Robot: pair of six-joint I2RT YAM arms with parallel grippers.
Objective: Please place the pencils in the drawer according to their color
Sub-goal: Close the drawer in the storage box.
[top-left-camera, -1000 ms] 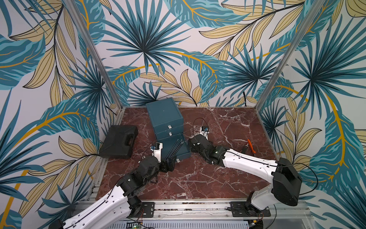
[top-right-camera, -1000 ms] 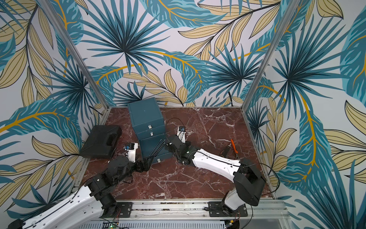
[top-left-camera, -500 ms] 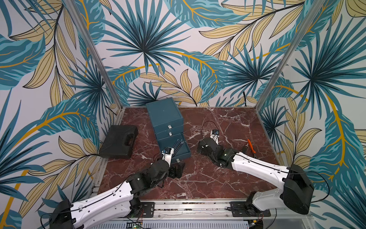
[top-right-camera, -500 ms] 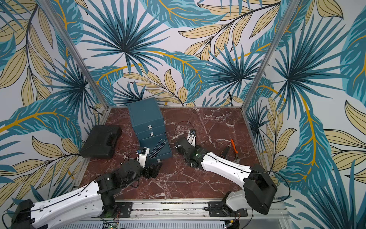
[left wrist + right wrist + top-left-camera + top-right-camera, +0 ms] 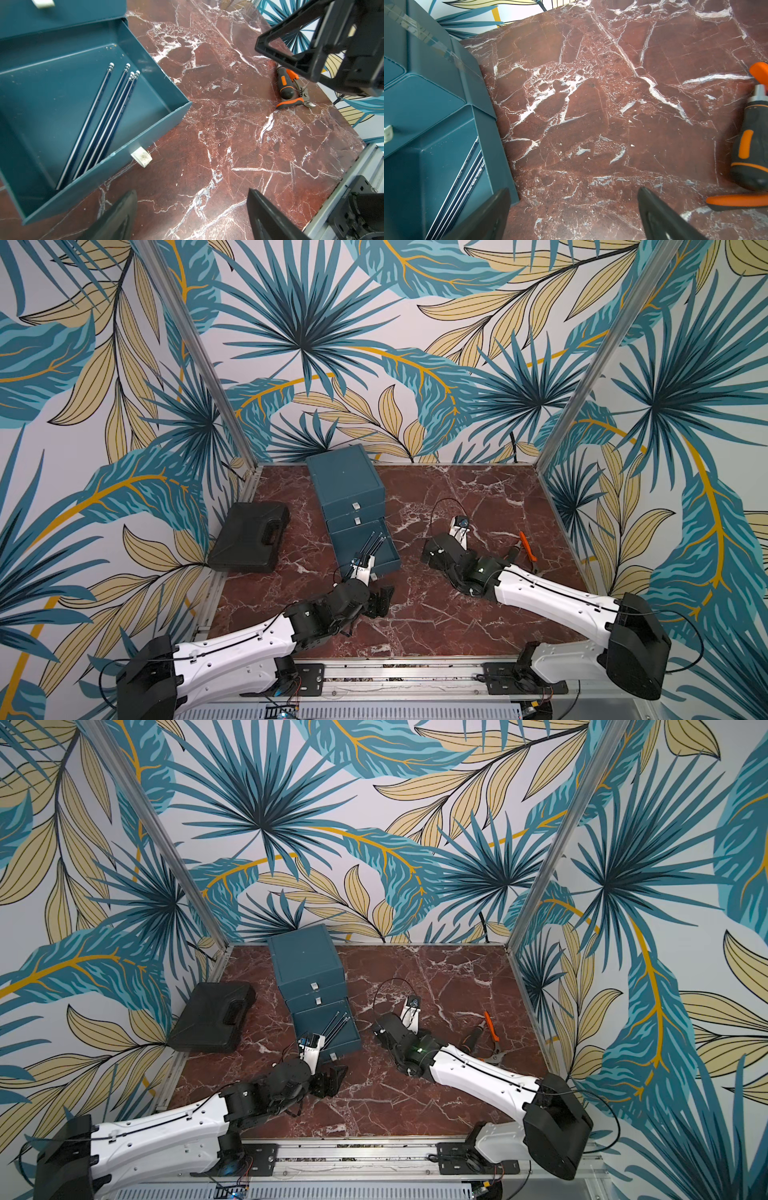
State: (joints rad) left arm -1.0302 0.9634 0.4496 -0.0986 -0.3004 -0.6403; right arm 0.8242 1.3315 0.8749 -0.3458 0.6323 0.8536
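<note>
Can't see into the top two trays of the drawer: both shut, only white tabs showing. Btm tray pulled out toward the arms. Inside it, four dark pencils, fanned, silvery caps toward the cabinet, other ends hidden behind the tray's front wall in left wrist view. Partly covered by the left wrist cam in both top views, so only the cap ends visible there. In right wrist view, cut off by the tray's side wall, just thin strips. Shade hard to call: grey-black w/ bluish sheen.

Of left gripper, only two finger ends in frame: spread wide, nothing btwn them, bare marble below. Moving just off the tray's front wall near its pull tab, not touching. Right gripper: spread wide, holding nothing, over bare table beside the tray's side wall, apart from it. Hard to make out either set of jaws in top views, black on dark.

Plenty of free table btwn the arms and toward the back wall. Near right edge, screwdriver and orange-handled cutters close together, both cut off in right wrist view. Black case at left edge, well apart from the drawer.

Red-brown marble w/ white veins. Alu rail along front, alu posts at back corners, leaf-print walls on three sides.
</note>
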